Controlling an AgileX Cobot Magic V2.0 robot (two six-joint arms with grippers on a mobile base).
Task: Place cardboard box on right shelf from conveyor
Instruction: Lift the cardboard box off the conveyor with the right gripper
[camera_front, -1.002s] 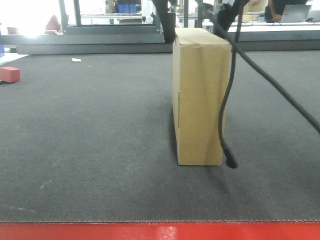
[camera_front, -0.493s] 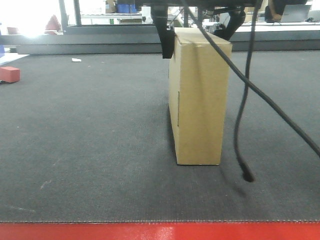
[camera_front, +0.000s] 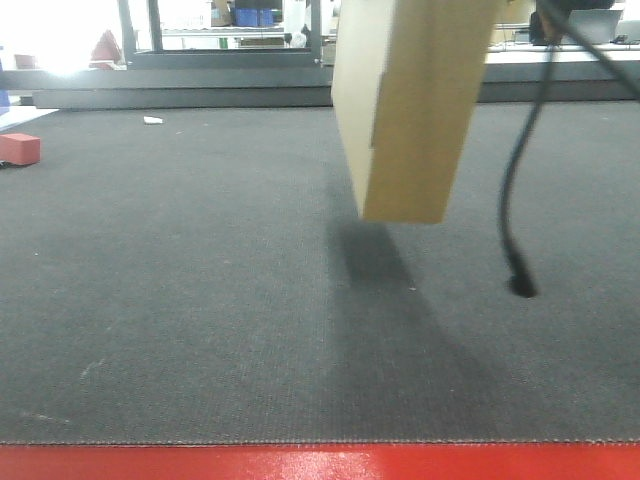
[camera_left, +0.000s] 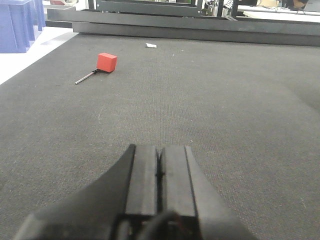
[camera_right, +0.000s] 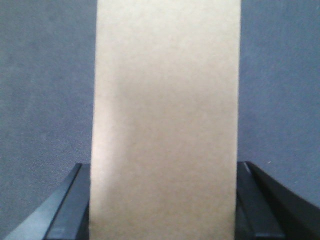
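Clamping one cardboard box (camera_front: 410, 110), one right gripper (camera_right: 165, 205); one red block (camera_front: 19, 148) apart.

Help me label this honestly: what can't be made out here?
- Front view: the top of the cardboard box and whatever holds it are cut off by the upper edge.
- Right wrist view: the box covers the inner faces of the right gripper.
- The shelf: in no view.

Loads of room around my cardboard box (camera_front: 410, 110)
Open conveyor (camera_front: 200, 300) under it; black cable (camera_front: 515, 200) dangles just right of it, red block (camera_front: 19, 148) far left.
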